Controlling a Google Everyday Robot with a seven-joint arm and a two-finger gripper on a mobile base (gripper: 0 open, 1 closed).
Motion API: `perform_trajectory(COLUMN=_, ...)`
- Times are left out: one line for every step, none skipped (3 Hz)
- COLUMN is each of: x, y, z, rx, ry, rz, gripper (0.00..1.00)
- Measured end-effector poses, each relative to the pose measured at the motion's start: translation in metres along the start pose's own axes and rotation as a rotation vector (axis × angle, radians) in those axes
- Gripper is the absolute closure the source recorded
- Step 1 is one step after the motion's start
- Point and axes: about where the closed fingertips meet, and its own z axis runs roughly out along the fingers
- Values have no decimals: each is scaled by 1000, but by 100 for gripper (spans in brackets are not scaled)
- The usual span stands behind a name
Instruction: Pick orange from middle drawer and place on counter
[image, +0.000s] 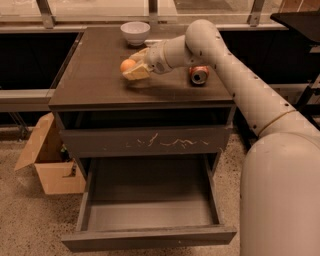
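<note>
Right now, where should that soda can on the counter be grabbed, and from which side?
I'd take the soda can across the middle of its round body, coming from above: it lies on its side on the counter, top end toward the camera, so its curved sides are free. The gripper, over the counter beside the can, is shut on the orange.

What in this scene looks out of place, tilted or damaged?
The orange-red soda can lies on its side on the dark glossy counter. The closed drawer front below has pale scratches. The gripper, above the counter, holds the small round orange.
</note>
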Motion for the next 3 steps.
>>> perform_trajectory(x=3, y=-1, z=-1, rx=-2, ry=18, rz=9, gripper=81)
perform_trajectory(x=4, y=-1, z=-2, rx=-1, ry=23, rz=11, gripper=58)
perform_trajectory(x=5, y=-2, z=-3, rx=2, ry=26, rz=12, gripper=35)
